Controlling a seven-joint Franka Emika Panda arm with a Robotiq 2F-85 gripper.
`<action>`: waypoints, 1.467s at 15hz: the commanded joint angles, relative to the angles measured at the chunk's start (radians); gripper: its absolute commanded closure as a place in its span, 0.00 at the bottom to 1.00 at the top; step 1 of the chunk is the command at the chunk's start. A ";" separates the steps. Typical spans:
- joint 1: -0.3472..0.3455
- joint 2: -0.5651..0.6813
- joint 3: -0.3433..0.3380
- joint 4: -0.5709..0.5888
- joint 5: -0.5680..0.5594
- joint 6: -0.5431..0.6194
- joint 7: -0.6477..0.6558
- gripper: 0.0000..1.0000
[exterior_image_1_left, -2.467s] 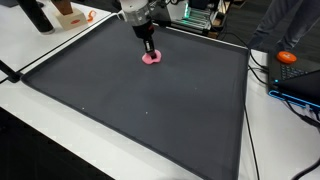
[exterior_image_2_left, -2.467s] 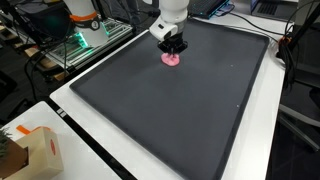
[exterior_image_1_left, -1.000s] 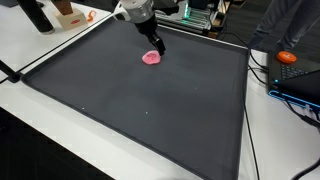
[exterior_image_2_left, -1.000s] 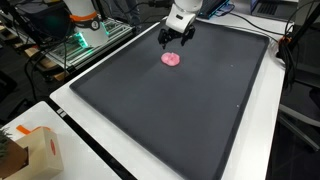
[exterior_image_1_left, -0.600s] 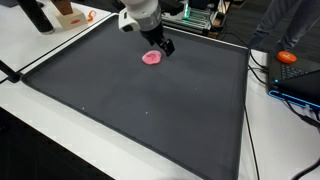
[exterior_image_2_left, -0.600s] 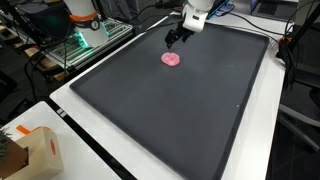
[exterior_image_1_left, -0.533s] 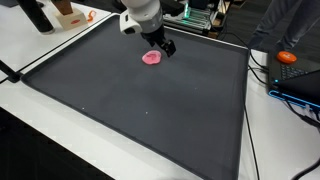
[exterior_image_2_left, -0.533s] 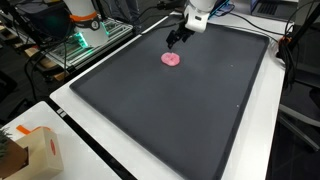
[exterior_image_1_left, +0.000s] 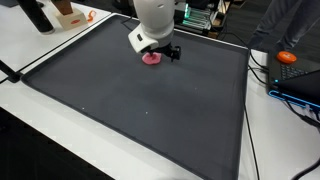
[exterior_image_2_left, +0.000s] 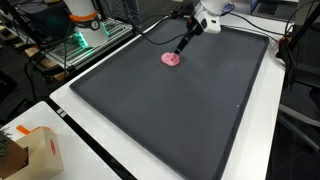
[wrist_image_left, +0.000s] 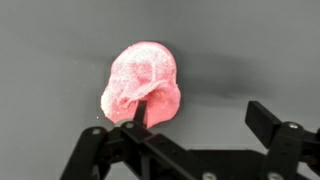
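Wrist view: fingers (wrist_image_left: 268, 125) spread and empty near the crumpled pink lump (wrist_image_left: 142, 80); in an exterior view it lies on the black mat (exterior_image_2_left: 150, 105).

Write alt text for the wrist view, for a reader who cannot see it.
A crumpled pink lump lies on a plain dark grey mat, just above the middle of the picture. The black claw reaches in from the bottom edge with its jaws open and grips nothing; one finger's tip overlaps the lump's lower edge.
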 joint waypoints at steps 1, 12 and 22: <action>0.025 0.051 0.008 0.059 -0.105 -0.026 -0.101 0.00; 0.056 0.146 0.031 0.182 -0.252 -0.210 -0.309 0.00; 0.063 0.203 0.047 0.239 -0.262 -0.282 -0.353 0.00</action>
